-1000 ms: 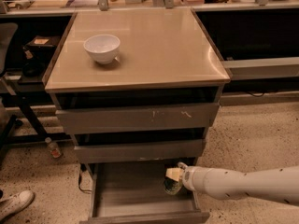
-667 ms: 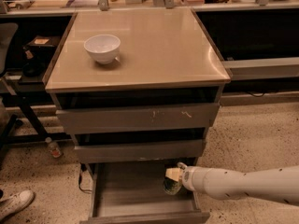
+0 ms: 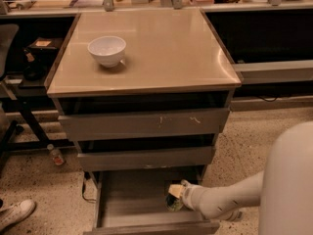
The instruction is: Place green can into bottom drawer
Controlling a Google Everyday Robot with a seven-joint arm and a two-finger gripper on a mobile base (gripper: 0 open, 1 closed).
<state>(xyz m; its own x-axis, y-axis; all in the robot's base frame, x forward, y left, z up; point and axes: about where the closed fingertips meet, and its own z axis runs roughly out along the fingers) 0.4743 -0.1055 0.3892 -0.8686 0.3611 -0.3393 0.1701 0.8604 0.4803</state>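
The bottom drawer [image 3: 127,199] of the tan-topped cabinet is pulled out, a shallow grey tray. My gripper [image 3: 177,196] reaches into its right side from the right, on a white arm. It is shut on the green can [image 3: 172,203], which sits low inside the drawer near the right wall. Only the can's dark green lower part shows below the yellowish fingertip [image 3: 175,189]. I cannot tell whether the can touches the drawer floor.
A white bowl [image 3: 106,50] stands on the cabinet top [image 3: 166,53]. The two upper grey drawers [image 3: 144,124] are closed. A small bottle [image 3: 56,155] and a white shoe [image 3: 14,213] lie on the floor at the left. My arm's large white elbow [image 3: 288,185] fills the lower right.
The gripper with the can has sunk slightly lower into the drawer. The arm's elbow has come into view at the lower right.
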